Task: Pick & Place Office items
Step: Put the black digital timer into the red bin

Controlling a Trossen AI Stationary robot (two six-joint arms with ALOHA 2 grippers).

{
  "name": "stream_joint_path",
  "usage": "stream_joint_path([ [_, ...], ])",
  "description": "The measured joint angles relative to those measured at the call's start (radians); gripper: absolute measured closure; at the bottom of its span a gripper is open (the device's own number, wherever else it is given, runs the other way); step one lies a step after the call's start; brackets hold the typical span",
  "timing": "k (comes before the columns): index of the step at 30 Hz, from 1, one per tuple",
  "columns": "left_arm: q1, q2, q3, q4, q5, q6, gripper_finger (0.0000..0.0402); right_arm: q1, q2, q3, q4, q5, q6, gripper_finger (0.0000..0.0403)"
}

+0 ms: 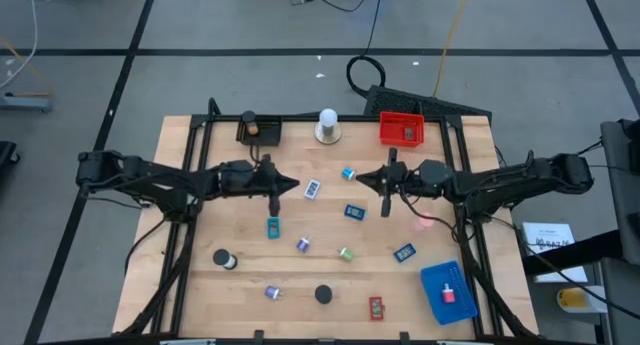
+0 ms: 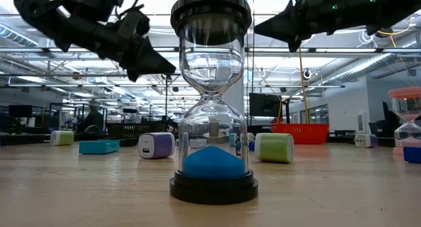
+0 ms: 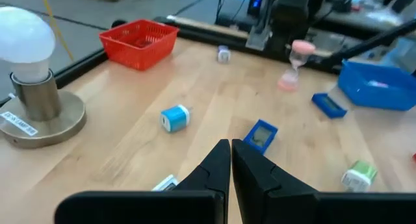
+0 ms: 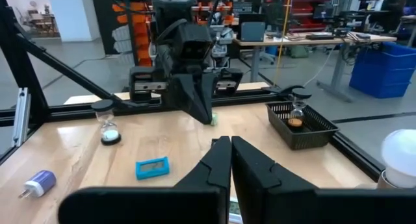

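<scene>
While both dark arms hang above the middle of the light wooden worktop (image 1: 200, 235), the left claw (image 1: 274, 203) and the right claw (image 1: 386, 200) have their fingers pressed together and they hold nothing. The two claws point at each other, well apart.

The small office items lie scattered on the wood between and in front of them. A flat blue rectangle (image 1: 354, 212) lies near the right claw, and a teal flat piece (image 1: 273, 227) lies just below the left claw. A small green-and-white cylinder (image 1: 345, 253) and a purple-and-white cylinder (image 1: 303, 244) lie near the centre. A black hourglass with blue sand (image 2: 212, 102) stands at the front edge.

The red mesh tray (image 1: 402, 129) and the black mesh tray (image 1: 259, 131) stand at the far edge, with a white bulb on a round metal base (image 1: 327, 126) between them. The blue tray (image 1: 447, 290) is at the front right.
</scene>
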Motion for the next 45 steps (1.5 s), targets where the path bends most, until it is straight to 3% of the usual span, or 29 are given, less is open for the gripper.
stream_joint_path([
  [14, -0.087, 0.0, 0.264, -0.585, -0.147, -0.03, 0.0383, 0.001, 0.0, 0.0, 0.0, 0.0, 0.0, 0.0398],
  [28, -0.172, 0.0, 0.285, -0.651, -0.21, -0.145, 0.0383, 0.001, 0.0, 0.0, 0.0, -0.003, 0.0, 0.0394],
  [36, -0.178, 0.0, 0.413, -0.902, -0.223, -0.184, 0.0383, 0.001, 0.0, 0.0, 0.0, -0.003, 0.0, 0.0399],
  [45, -0.208, 0.011, 0.466, -0.953, -0.215, -0.183, 0.0383, 0.001, 0.0, 0.0, 0.0, -0.003, 0.0, 0.0395],
])
